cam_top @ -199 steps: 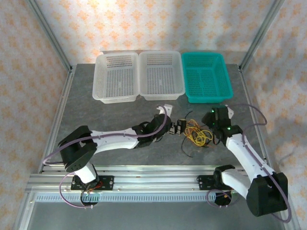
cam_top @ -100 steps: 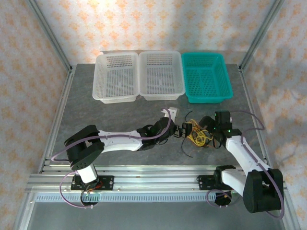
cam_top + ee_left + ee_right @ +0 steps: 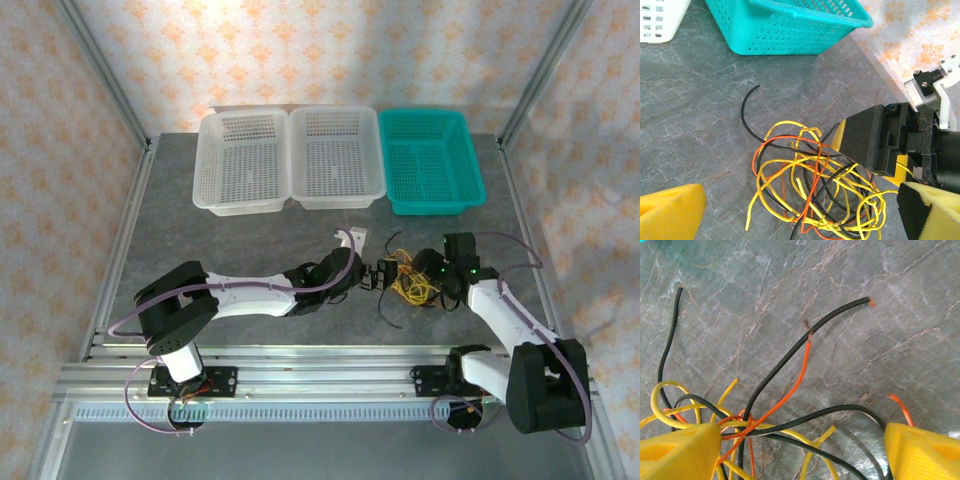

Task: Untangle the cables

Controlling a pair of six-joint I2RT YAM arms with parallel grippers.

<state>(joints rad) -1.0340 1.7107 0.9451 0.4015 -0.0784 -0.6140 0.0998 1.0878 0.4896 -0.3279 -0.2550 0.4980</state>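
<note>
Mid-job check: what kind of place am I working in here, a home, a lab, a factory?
Probably a lab test cell, not a real room: a grey table fenced by aluminium posts, patterned backdrop panels standing in for walls, and three plastic baskets lined up along the far edge.

Lit brightly and evenly from above, with a paler glow high on the back wall [image 3: 300, 40]. Casts only soft, short shadows beneath the arms onto the table [image 3: 240, 240]. Sharp throughout from overhead, with clean colours. Crisp on the cables [image 3: 815, 185] and on the table's veining from both wrists. Slightly soft on the near yellow pads [image 3: 670, 210] at the lower corners. Faintly sheened across the stone surface from the right wrist.
</note>
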